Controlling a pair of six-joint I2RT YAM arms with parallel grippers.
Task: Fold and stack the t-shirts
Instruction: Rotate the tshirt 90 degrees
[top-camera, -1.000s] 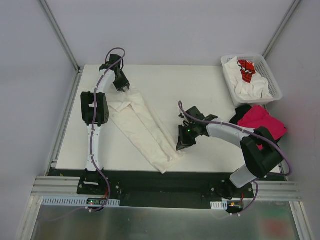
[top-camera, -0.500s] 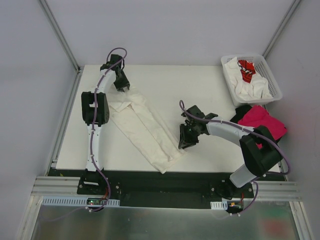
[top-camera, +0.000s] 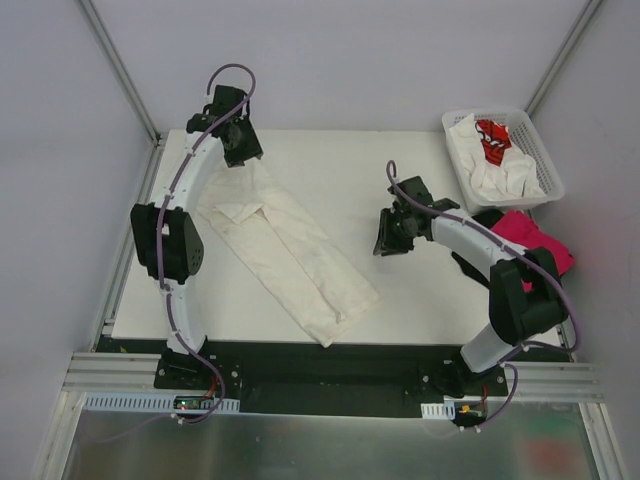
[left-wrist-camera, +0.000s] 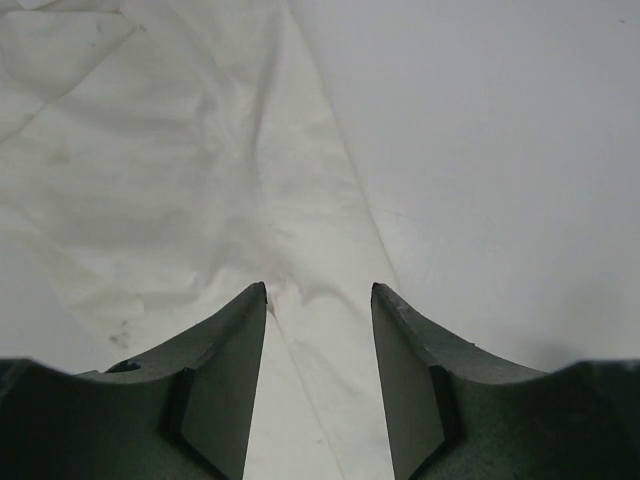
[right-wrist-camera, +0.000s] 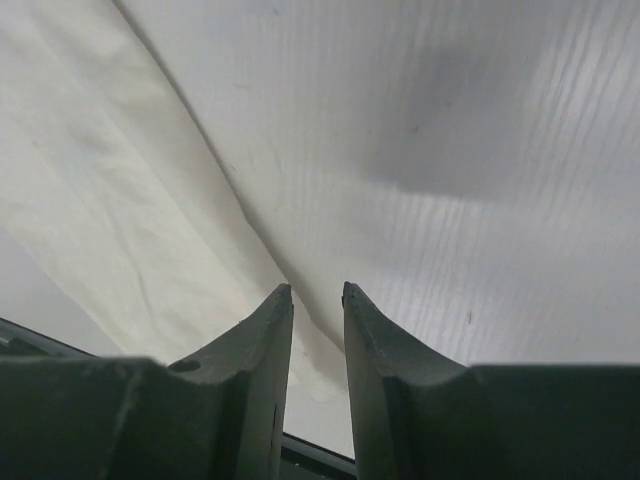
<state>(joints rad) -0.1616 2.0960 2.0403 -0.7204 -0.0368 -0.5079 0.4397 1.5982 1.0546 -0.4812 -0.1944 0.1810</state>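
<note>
**Shirt laid out long, both jaws empty over it**

Cream t-shirt (top-camera: 290, 250) lies as a long narrow strip with its sides folded in. It slants across the desk (top-camera: 340, 160) from near the far-left corner toward the middle of the near edge. The left jaws hang over the strip's far end, spread, with nothing between them. The right jaws hover just off its right side, toward the desk's middle, slightly parted and likewise empty. I judge this placing suits an end-to-end fold, one arm for each end. The line down the strip seems to be two folded edges meeting, though the wrist view is too plain to be sure. The basket (top-camera: 550, 165) at the far-right corner holds the unfolded shirts. A magenta shirt (top-camera: 520, 240) and a black shirt (top-camera: 485, 222) lie by the right edge.
</note>
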